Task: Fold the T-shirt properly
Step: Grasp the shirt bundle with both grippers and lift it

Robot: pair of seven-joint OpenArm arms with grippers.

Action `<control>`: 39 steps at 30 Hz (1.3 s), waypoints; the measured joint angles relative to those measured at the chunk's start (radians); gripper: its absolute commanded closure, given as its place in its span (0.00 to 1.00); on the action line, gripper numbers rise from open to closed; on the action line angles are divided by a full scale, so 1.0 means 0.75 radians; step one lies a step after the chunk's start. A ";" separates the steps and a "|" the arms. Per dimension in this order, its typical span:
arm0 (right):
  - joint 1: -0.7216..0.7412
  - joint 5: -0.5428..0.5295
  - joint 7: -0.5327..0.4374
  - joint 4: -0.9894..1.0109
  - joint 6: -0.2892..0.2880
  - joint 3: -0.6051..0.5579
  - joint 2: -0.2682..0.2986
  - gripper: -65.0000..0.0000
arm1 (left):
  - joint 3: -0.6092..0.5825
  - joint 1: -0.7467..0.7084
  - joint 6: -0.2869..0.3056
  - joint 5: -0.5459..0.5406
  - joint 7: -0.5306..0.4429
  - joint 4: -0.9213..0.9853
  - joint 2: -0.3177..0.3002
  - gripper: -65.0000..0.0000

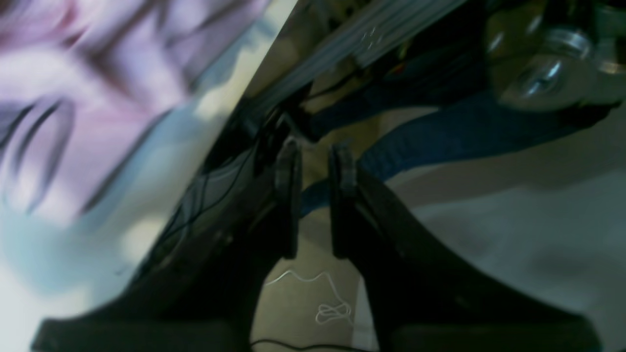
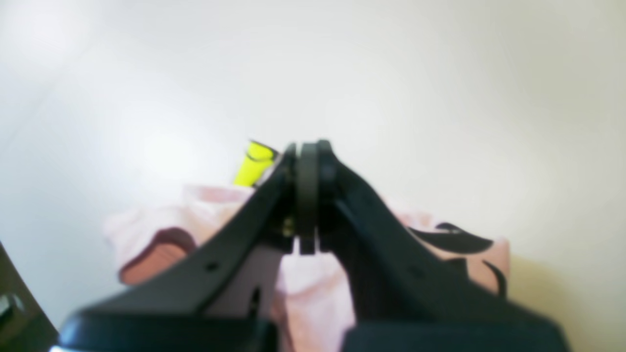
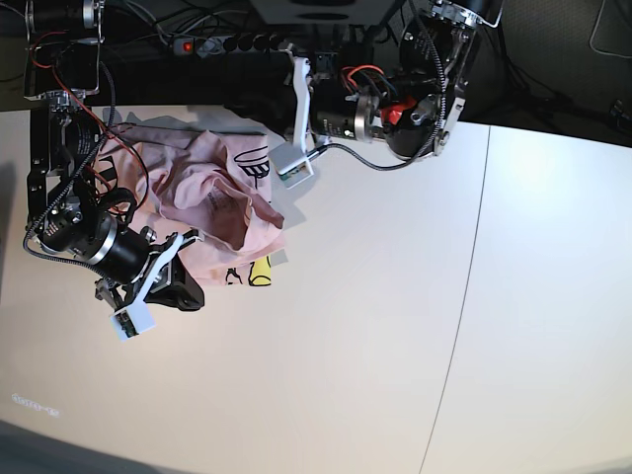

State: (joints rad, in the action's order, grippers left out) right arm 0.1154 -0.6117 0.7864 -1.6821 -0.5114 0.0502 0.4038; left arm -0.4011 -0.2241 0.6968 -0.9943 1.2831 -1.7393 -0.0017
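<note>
The pale pink T-shirt (image 3: 202, 188) lies crumpled at the table's back left, with black lettering and a yellow print (image 3: 260, 269) at its front edge. My right gripper (image 3: 197, 293) hovers well above the shirt's front-left edge. In the right wrist view this gripper (image 2: 306, 146) is shut, pads together, above the pink cloth (image 2: 146, 230) and beside the yellow print (image 2: 252, 168). No cloth shows between the pads. My left gripper (image 3: 299, 109) hangs by the table's back edge, just right of the shirt. Its fingers (image 1: 288, 195) stand narrowly open with nothing between them, and the shirt (image 1: 98, 107) is a pink blur.
The white table (image 3: 395, 326) has a seam (image 3: 474, 247) running front to back on its right half. A power strip and cables (image 3: 227, 41) lie behind the back edge. Past the table edge, the left wrist view shows a blue strap (image 1: 464, 132) and a white cord (image 1: 327, 303).
</note>
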 measured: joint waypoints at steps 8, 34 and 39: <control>-0.002 0.002 0.005 0.000 0.000 0.000 -0.060 1.00 | 0.004 0.094 0.000 0.382 -0.157 0.001 0.079 0.93; 0.002 0.079 -0.001 0.260 0.000 -0.052 -0.092 1.00 | -0.414 0.180 0.001 0.710 -0.391 0.028 0.072 0.97; 0.002 0.068 -0.011 0.306 0.000 -0.052 -0.092 1.00 | -0.415 0.211 0.000 0.708 -0.476 0.028 0.073 0.97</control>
State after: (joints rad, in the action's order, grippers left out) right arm 0.1165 -0.5606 0.7780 -1.4525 -0.5114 0.0109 0.3351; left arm -0.7120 -0.0662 0.6968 -0.4633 0.9260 -1.7180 0.0532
